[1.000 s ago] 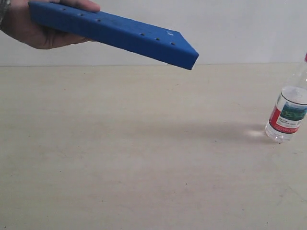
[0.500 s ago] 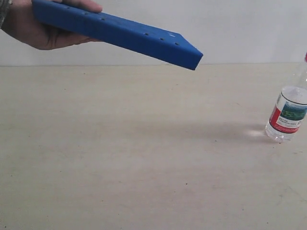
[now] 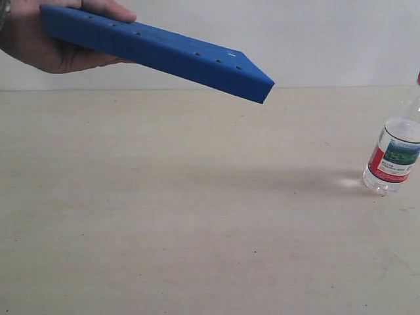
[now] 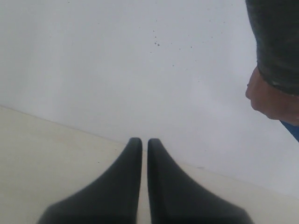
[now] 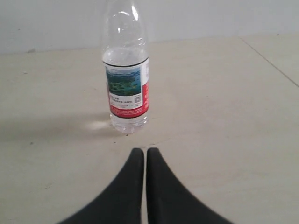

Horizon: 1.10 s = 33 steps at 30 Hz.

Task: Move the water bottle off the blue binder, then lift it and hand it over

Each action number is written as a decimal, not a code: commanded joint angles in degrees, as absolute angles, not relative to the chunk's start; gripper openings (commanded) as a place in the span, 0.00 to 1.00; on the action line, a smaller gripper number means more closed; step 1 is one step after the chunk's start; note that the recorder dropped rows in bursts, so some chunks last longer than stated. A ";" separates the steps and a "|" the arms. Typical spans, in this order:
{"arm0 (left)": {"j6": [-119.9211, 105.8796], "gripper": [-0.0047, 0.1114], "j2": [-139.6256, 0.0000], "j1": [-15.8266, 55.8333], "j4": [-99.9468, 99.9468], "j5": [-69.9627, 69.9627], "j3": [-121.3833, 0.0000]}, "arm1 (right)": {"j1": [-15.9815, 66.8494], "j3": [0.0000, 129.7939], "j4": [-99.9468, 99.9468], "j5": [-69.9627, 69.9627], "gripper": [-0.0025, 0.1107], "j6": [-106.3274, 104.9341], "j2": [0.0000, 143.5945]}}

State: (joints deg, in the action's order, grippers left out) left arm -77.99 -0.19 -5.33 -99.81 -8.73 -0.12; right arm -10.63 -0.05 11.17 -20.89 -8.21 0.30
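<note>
A person's hand (image 3: 46,39) holds the blue binder (image 3: 157,49) tilted in the air at the upper left, well above the table. The water bottle (image 3: 392,157) stands upright on the table at the right edge, its red cap cut off by the frame. In the right wrist view the water bottle (image 5: 126,88) stands just beyond my right gripper (image 5: 144,151), which is shut and holds nothing. My left gripper (image 4: 144,141) is shut too, pointing at the wall; the person's hand (image 4: 271,100) shows to one side. Neither gripper appears in the exterior view.
The beige table (image 3: 197,230) stretches across the exterior view, with a pale wall (image 3: 315,39) behind it. A seam in the tabletop (image 5: 271,60) runs past the bottle.
The hand-held binder has shifted slightly, its free end dipping a little lower. The bottle stays where it was.
</note>
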 commanded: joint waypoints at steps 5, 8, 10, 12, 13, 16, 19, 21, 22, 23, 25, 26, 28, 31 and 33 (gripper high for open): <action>-77.54 0.08 0.00 -5.10 -99.95 -8.83 0.00 | -10.84 0.00 -7.64 -18.46 0.02 9.10 0.00; -77.54 0.08 0.00 -5.10 -99.95 -8.83 0.00 | -10.84 0.00 -7.64 -18.68 0.02 8.08 0.00; -77.54 0.08 0.00 -5.10 -99.95 -8.83 0.00 | -10.84 0.00 -7.64 -18.68 0.02 7.42 0.00; -77.54 0.08 0.00 -5.10 -99.95 -8.83 0.00 | -10.84 0.00 -7.64 -18.68 0.02 6.67 0.00; -77.54 0.08 0.00 -5.10 -99.95 -8.83 0.00 | -10.84 0.00 -7.64 -18.68 0.02 6.53 0.00; -77.54 0.08 0.00 -5.10 -99.95 -8.83 0.00 | -10.84 0.00 -7.64 -18.40 0.02 6.53 0.00; -77.54 0.08 0.00 -5.10 -99.95 -8.83 0.00 | -10.84 0.00 -7.64 -18.40 0.02 6.53 0.00; -77.54 0.08 0.00 -5.10 -99.95 -8.83 0.00 | -10.84 0.00 -7.64 -18.40 0.02 6.53 0.00; -77.54 0.08 0.00 -5.10 -99.95 -8.83 0.00 | -10.84 0.00 -7.64 -18.40 0.02 6.53 0.00; -77.54 0.08 0.00 -5.10 -99.95 -8.83 0.00 | -10.84 0.00 -7.64 -18.40 0.02 6.53 0.00; -77.54 0.08 0.00 -5.10 -99.95 -8.83 0.00 | -10.84 0.00 -7.64 -18.40 0.02 6.53 0.00; -77.54 0.08 0.00 -5.10 -99.95 -8.83 0.00 | -10.84 0.00 -7.64 -18.40 0.02 6.53 0.00; -77.54 0.08 0.00 -5.10 -99.95 -8.83 0.00 | -10.84 0.00 -7.64 -18.40 0.02 6.53 0.00; -78.68 0.08 0.00 -3.86 -95.91 -5.31 0.00 | -10.84 0.00 -7.64 -18.40 0.02 6.53 0.00; -78.76 0.08 0.00 -2.16 -89.64 -4.52 0.00 | -10.84 0.00 -7.64 -18.40 0.02 6.53 0.00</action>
